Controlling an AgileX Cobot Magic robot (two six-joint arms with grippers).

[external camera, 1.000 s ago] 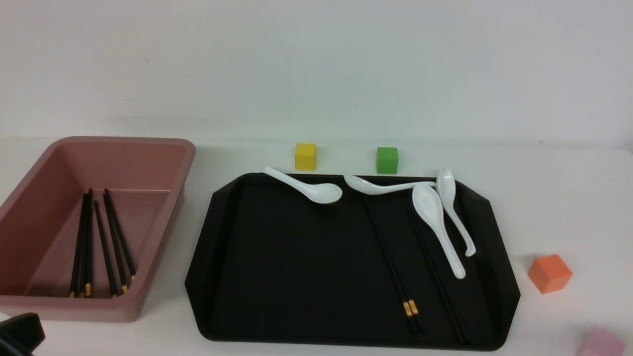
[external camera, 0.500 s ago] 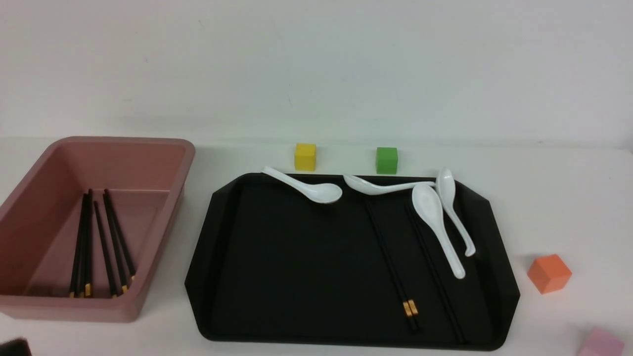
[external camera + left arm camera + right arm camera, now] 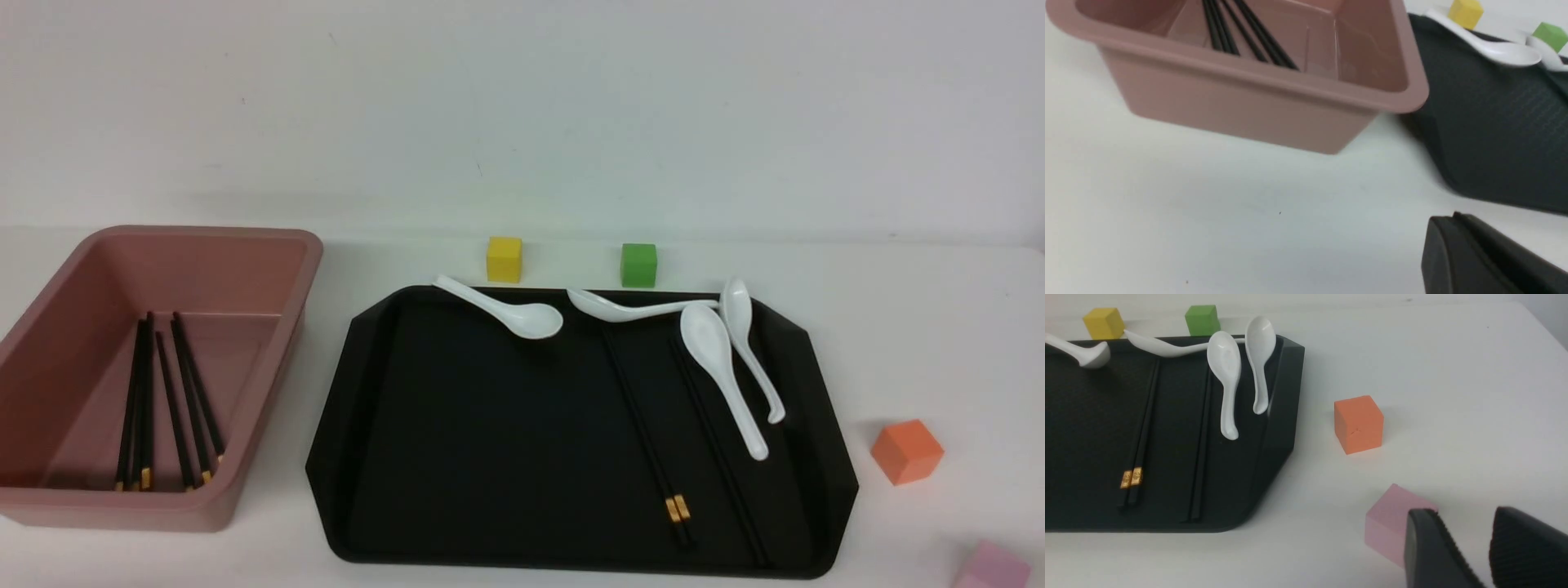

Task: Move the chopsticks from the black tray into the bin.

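You have two lots of chopsticks to move off the black tray (image 3: 457, 563). One is a pair with gold bands (image 3: 641, 425), a bit right of the tray's middle. The other is the dark chopstick or pair (image 3: 718, 457) nearer the tray's right edge (it is so dark on dark that I can't tell if it is one stick or two). Both run long ways, from near the far edge to the near edge, with their near ends leaning right. The gold bands sit close to the near edge.

Your left gripper (image 3: 1455, 215) is closed, with nothing seen in it, on the near side of the bin (image 3: 155, 518). Your right gripper (image 3: 1468, 512) is open, with a gap between its fingers, by the pink block (image 3: 1398, 524), past the tray's near right corner. So the right hand looks nearer. From it, the sticks lie to the left and a little forward.

The bin is past the tray's left edge, though, so the left hand may be better for the whole trip. It would need to open, reach right over the tray, and turn so its fingers pinch across the thin sticks, not along them. Some chopsticks in the bin (image 3: 175, 408) are already done.
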